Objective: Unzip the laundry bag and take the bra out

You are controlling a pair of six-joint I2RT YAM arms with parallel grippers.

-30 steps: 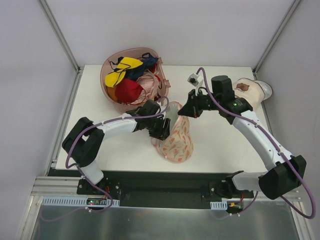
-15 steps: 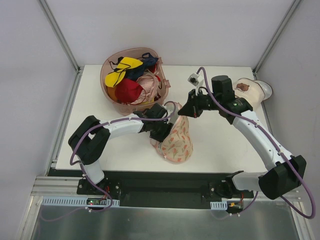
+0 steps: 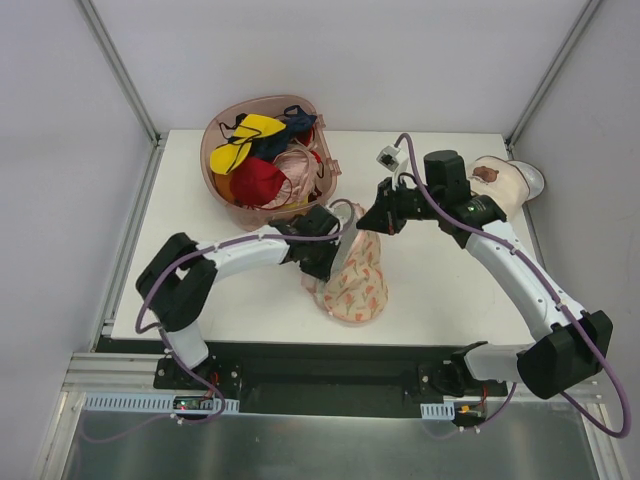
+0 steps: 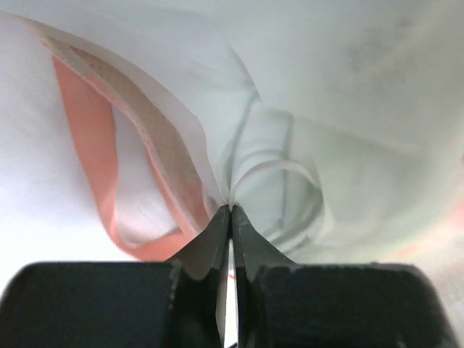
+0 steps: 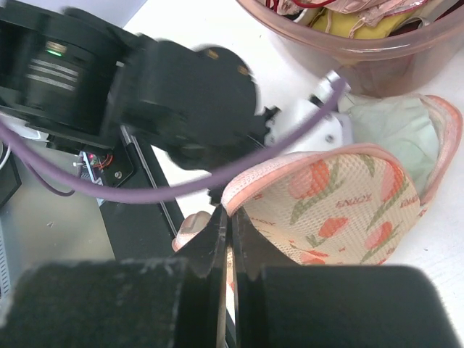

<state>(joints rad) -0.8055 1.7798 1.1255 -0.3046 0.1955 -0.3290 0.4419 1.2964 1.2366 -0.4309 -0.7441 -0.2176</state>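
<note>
The laundry bag (image 3: 358,280) lies at the table's front middle, cream mesh with orange-pink flower print and pink edging. Its mouth is held apart. My right gripper (image 3: 367,222) is shut on the bag's pink upper rim (image 5: 290,170) and lifts that flap. My left gripper (image 3: 333,254) reaches into the opening from the left. In the left wrist view it (image 4: 230,209) is shut on a fold of the pale mint-white bra (image 4: 290,174). The right wrist view shows more of the bra (image 5: 384,127) inside the bag, beyond the printed flap (image 5: 341,210).
A pink basket (image 3: 212,150) heaped with red, yellow and pink garments stands at the back left, close behind the left wrist. A cream cylindrical container (image 3: 505,185) lies at the right edge behind the right arm. The left arm's black wrist (image 5: 181,94) fills the upper left of the right wrist view.
My left gripper pushed a little deeper into the bag's mouth and went from partly open to shut on the bra fabric. The right gripper kept its hold on the rim.
</note>
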